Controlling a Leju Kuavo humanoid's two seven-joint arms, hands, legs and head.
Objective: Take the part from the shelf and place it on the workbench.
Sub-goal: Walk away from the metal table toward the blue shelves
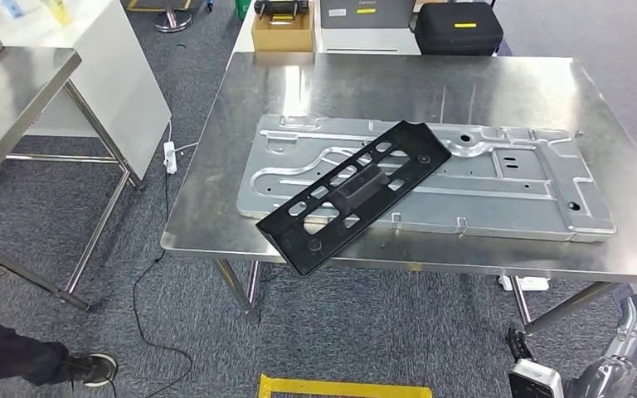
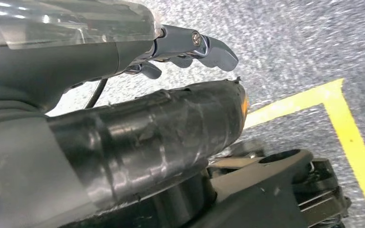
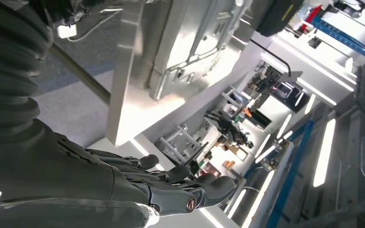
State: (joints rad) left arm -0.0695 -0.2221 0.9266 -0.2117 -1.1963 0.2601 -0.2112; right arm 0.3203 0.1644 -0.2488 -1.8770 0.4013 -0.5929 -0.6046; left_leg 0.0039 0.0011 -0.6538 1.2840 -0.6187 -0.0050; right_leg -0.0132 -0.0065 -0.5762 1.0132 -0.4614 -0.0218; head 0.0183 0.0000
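Two parts lie on the steel workbench (image 1: 498, 83): a large embossed silver panel (image 1: 498, 186), flat on the surface, and a black slotted part (image 1: 357, 192) resting diagonally across that panel's left portion, one end reaching past the near table edge and overhanging the carpet. Neither hand touches it. The right hand (image 3: 171, 183), seen from its wrist camera, holds nothing, its fingers extended and slightly apart below the table level; in the head view the right arm (image 1: 605, 365) hangs at the lower right corner. The left hand (image 2: 190, 50) hangs over the carpet near a yellow floor line (image 2: 347, 128), fingers loosely curled and empty. The placement appears complete. The chief risk is judged to lie in the overhang: the black part sits on a smooth metal panel, so a knock to the table or a brush from a rising arm could tip or slide it to the floor.
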